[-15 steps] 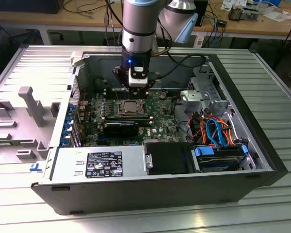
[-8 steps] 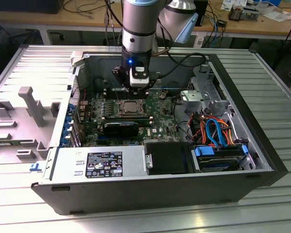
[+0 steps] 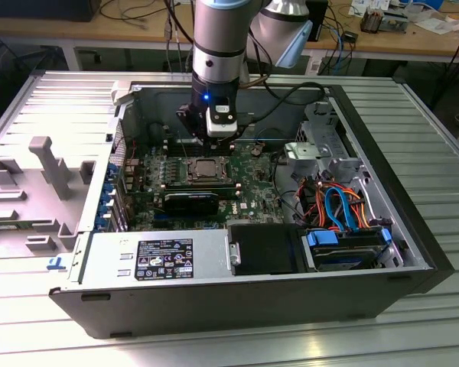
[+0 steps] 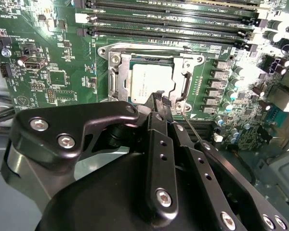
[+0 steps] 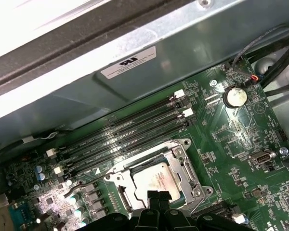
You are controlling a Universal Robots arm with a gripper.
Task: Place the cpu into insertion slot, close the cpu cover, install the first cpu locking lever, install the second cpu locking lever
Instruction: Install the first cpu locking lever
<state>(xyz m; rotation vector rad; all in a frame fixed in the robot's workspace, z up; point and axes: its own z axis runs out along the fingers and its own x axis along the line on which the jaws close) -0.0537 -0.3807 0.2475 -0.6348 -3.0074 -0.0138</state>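
Observation:
The cpu [image 4: 151, 81] lies flat in the insertion slot [image 3: 206, 170] on the green board, its silver-grey top showing in both wrist views. The cpu cover [image 4: 116, 79] is a silver frame lying down around the cpu [image 5: 156, 179], and its side shows in the first wrist view too [image 5: 184, 166]. My gripper [image 4: 161, 99] hangs just above the socket with its black fingertips [image 5: 152, 196] pressed together and nothing visibly held. A thin metal lever rod [image 4: 197, 131] runs out from the socket corner beside the fingertips.
Long black memory slots [image 5: 130, 118] run along the far side of the socket. A black card [image 3: 191, 202] lies in front of it in the exterior view. The case's grey walls [image 3: 237, 115], cable bundles [image 3: 336, 202] and a drive bay [image 3: 344, 248] surround the board.

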